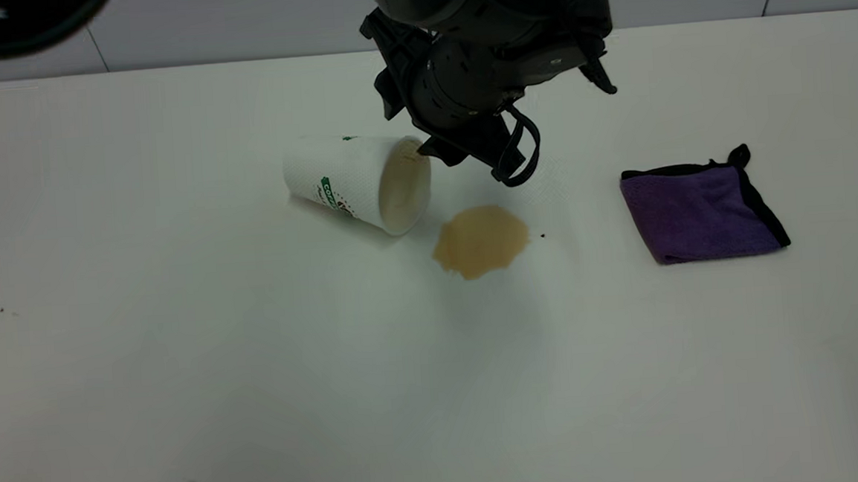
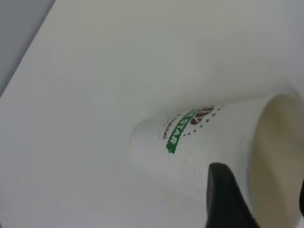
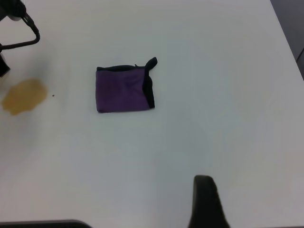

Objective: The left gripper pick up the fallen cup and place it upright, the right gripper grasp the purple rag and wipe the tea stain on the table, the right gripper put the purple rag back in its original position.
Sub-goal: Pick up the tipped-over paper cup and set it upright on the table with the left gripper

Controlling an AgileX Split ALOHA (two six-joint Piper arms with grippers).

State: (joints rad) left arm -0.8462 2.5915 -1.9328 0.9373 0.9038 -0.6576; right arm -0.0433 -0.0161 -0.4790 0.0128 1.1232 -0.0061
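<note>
A white paper cup (image 1: pixel 355 182) with a green logo lies on its side, its mouth towards a tan tea stain (image 1: pixel 479 240). My left gripper (image 1: pixel 429 150) is open at the cup's rim. In the left wrist view the cup (image 2: pixel 199 147) lies at the lower right, with one finger (image 2: pixel 222 194) over its wall near the mouth and the other at the frame's edge. The purple rag (image 1: pixel 699 209) with black trim lies folded to the right of the stain. It also shows in the right wrist view (image 3: pixel 122 89), far from my right gripper, whose one visible finger (image 3: pixel 205 202) hangs over bare table.
The white table (image 1: pixel 185 397) spreads wide around the objects. A few dark specks (image 1: pixel 1 312) lie at the left. A dark blurred shape (image 1: pixel 13 20) sits in the top left corner of the exterior view. The table's far edge meets a grey wall.
</note>
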